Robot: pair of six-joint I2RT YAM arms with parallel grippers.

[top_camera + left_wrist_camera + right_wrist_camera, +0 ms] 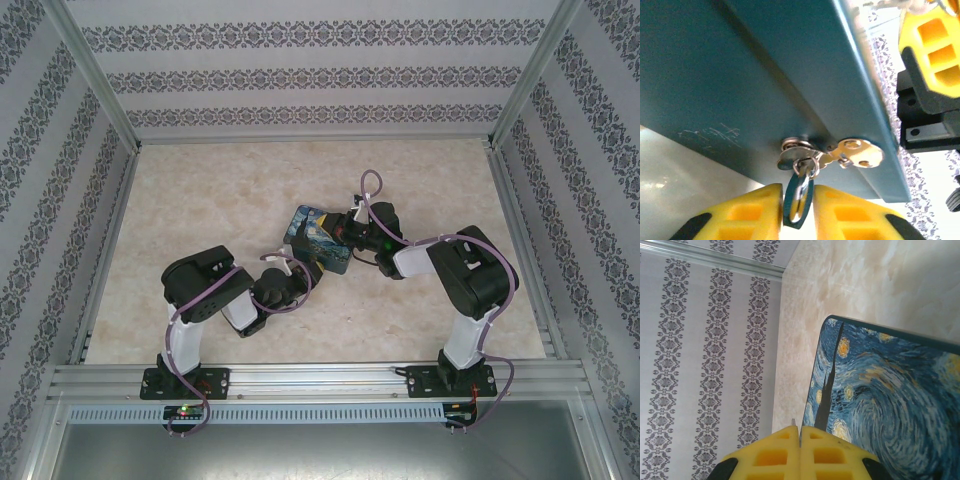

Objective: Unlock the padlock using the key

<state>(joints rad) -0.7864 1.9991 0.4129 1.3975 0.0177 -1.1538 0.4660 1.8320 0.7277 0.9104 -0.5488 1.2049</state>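
The left gripper (798, 202) was closing around the key's ring at the edge of the case (740, 75). The key (860, 152) sat in the lock, ungripped. With the right gripper (799, 430) closed, a clumsy grab might knock the key away.

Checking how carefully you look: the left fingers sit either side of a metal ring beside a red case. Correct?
Not red: the left wrist view shows the case is teal-blue. The left fingers do sit either side of the metal ring beside it.
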